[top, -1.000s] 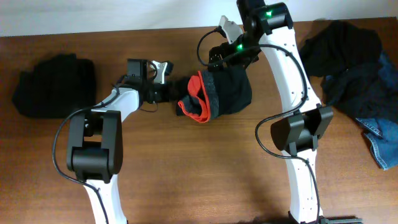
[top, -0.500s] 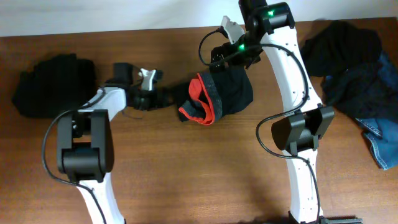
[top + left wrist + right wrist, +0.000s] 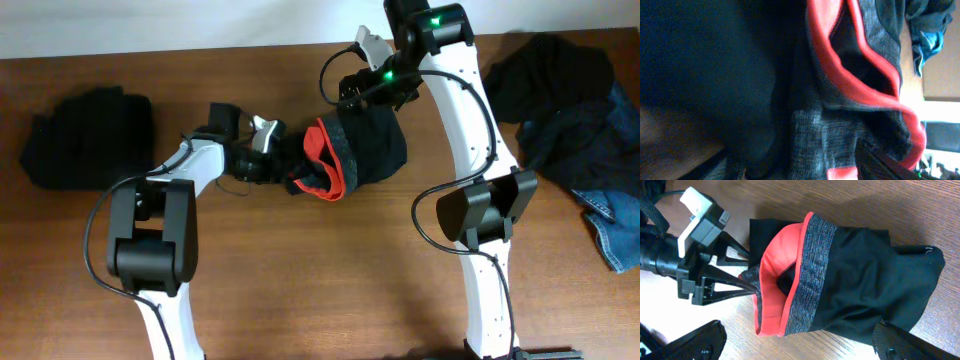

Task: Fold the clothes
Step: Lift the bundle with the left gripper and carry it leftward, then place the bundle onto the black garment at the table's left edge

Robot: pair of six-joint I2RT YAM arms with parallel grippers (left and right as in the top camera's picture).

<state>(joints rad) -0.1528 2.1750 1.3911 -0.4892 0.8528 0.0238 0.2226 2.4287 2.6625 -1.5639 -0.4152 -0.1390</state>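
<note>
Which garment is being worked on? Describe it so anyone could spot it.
On the brown table, look at the middle, toward the far edge. The bundled garment there is black like the pile at left and the heap at right, but only it shows a grey waistband and red-orange lining.

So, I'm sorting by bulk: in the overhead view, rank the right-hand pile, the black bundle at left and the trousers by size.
Largest: right-hand pile. Then black bundle and trousers, which look about alike; I would not rank them.
</note>
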